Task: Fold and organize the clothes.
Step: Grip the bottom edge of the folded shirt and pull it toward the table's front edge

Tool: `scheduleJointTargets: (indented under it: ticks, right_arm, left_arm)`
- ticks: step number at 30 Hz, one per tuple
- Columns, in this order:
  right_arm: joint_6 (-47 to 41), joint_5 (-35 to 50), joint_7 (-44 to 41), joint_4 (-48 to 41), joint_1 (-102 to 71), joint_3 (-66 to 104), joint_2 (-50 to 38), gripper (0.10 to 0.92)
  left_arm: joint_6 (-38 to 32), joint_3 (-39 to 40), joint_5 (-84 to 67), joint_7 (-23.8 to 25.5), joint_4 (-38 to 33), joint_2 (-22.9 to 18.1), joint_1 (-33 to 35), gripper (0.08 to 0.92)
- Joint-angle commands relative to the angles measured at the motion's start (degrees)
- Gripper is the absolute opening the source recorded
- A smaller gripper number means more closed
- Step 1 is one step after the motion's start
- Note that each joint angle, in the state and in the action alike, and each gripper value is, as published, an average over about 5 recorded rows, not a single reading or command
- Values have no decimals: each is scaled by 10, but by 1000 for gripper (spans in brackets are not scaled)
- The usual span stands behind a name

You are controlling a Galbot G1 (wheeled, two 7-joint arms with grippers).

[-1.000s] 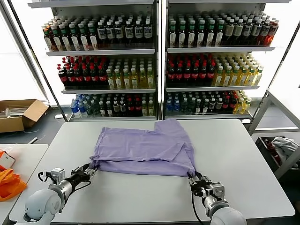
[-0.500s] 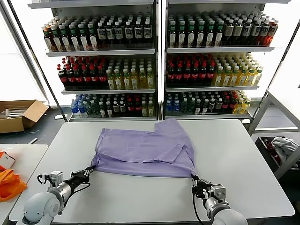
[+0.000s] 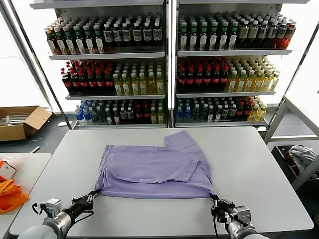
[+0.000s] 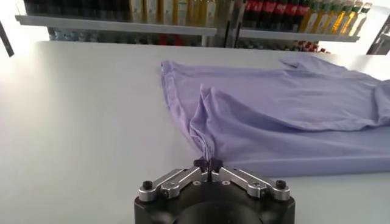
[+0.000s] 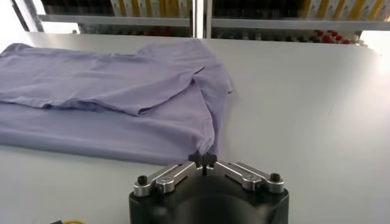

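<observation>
The lavender T-shirt [image 3: 154,172] lies flat on the white table [image 3: 249,164], folded over, with one sleeve pointing toward the far edge. No print or label shows. My left gripper [image 3: 91,195] is shut on the shirt's near left corner; in the left wrist view [image 4: 208,164] the fabric [image 4: 274,115] runs away from the pinched corner. My right gripper [image 3: 215,201] is shut on the near right corner; in the right wrist view [image 5: 203,160] the fabric [image 5: 109,91] is pinched between the tips. Both grippers sit low near the table's front edge.
Shelves of bottled drinks [image 3: 164,64] stand behind the table. A cardboard box [image 3: 20,122] lies on the floor at far left. An orange cloth [image 3: 9,195] sits on a side table at left. A metal rack [image 3: 294,129] stands at right.
Both grippers have pulled back toward the table's front edge, dragging the shirt's near hem with them. The shirt has slid nearer and lies flatter and more stretched.
</observation>
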Motion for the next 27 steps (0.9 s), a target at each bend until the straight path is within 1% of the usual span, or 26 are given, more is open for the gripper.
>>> scheduleJointTargets:
  ticks: [1,4,6,8,10,13,18,20,22,24,27]
  right_arm:
    - [8,-3,-11,81,-140,64,-18,107]
    - [12,-7,-19,102,-170,79,-15,107]
    - [16,-14,-23,109,-179,84,-15,123]
    - [19,-19,-25,111,-178,85,-15,156]
    - [22,-22,-27,109,-171,85,-15,206]
    - [32,-13,-37,109,-151,95,-18,293]
    - [56,38,-79,127,-119,143,-32,431]
    - [57,62,-94,123,-87,163,-44,492]
    - [52,76,-105,98,-38,167,-59,553]
    - [37,80,-112,58,31,151,-74,605]
    - [9,88,-117,-19,159,87,-88,691]
  left_arm:
    - [1,-81,15,-1,-126,-43,190,102]
    - [2,-92,24,0,-138,-50,219,102]
    - [2,-96,29,1,-145,-52,231,107]
    - [2,-99,31,3,-150,-52,235,123]
    - [2,-101,31,4,-153,-51,236,164]
    - [2,-112,28,4,-162,-47,237,250]
    - [2,-148,15,8,-182,-27,232,397]
    - [2,-158,8,11,-179,-7,209,450]
    - [3,-157,-1,14,-163,20,168,510]
    - [3,-145,-5,19,-140,49,122,571]
    - [3,-114,-5,43,-84,87,52,657]
